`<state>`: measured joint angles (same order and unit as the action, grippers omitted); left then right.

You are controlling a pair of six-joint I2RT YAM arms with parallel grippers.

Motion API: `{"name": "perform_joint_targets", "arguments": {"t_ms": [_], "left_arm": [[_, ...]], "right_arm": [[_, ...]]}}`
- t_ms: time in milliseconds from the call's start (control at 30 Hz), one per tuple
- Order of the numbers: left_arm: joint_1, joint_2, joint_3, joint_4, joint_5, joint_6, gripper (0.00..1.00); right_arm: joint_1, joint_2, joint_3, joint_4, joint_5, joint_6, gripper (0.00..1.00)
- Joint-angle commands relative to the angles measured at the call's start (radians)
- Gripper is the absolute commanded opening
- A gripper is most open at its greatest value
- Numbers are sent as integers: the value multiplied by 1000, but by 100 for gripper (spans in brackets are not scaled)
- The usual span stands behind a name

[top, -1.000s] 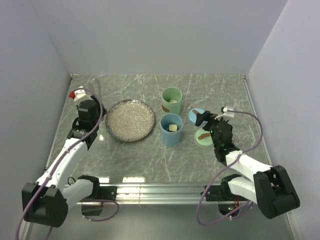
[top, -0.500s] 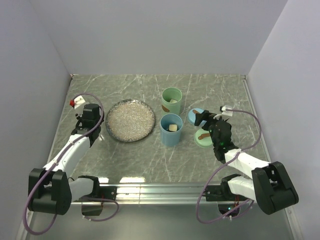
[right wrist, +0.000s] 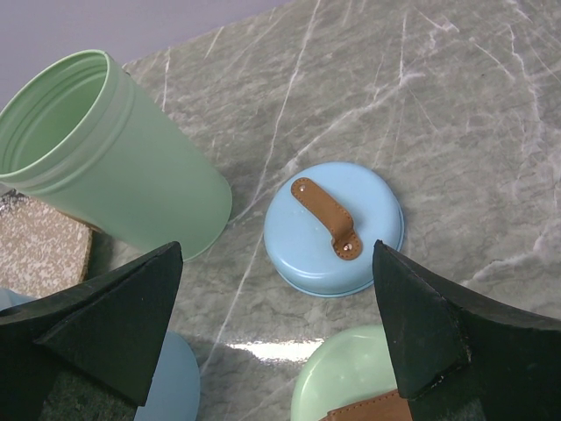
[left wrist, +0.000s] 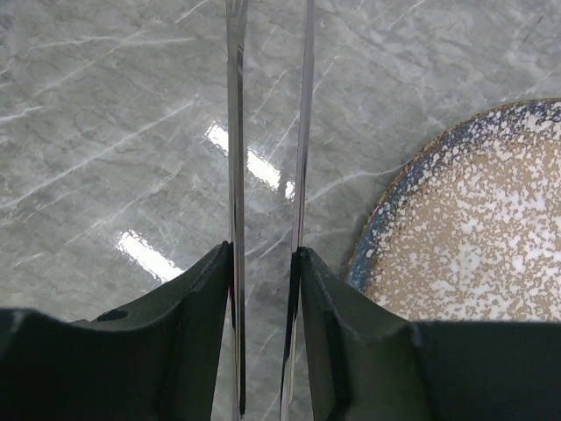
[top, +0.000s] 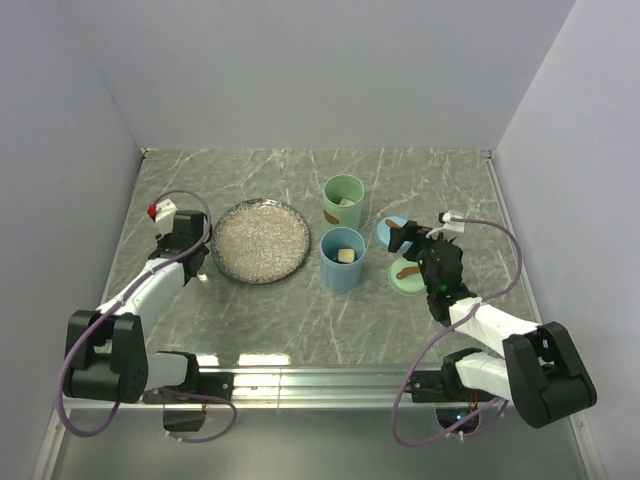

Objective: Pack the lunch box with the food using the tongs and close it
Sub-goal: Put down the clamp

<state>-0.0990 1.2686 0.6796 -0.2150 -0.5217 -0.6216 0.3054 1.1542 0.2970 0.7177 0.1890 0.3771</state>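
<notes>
**Tongs clamped at the left, lids off at the right**

The left claw is clamped on the tongs. Their two slim silver arms run forward from between its fingers, close together and low over the grey marbled tabletop. Just to the right of the tongs lies the rim of a speckled plate, which sits between them and the two containers.

The green container stands behind the blue container, both upright and uncovered. A pale piece of food lies in the blue one, and another in the green one.

The right claw has its fingers spread wide apart, gripping nothing. It hovers over the blue lid, which lies flat with its brown handle up. The green lid lies just beside it, nearer the arm. The green container rises close to the claw's left finger.
</notes>
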Motion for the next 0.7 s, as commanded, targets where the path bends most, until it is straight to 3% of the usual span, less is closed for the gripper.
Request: {"name": "perform_joint_targets", "arguments": {"t_ms": [0,467,667], "left_arm": [[5,6,40,-18,-8,17,41],[2,126,95,-136,0,36,41],[1,254,156,-224,-37,20,42]], "right_arm": [[8,-19,30,45,-6,-9,95],[8,-67,8,35,-2,-7,95],[6,-74,7,32,0,-6,95]]}}
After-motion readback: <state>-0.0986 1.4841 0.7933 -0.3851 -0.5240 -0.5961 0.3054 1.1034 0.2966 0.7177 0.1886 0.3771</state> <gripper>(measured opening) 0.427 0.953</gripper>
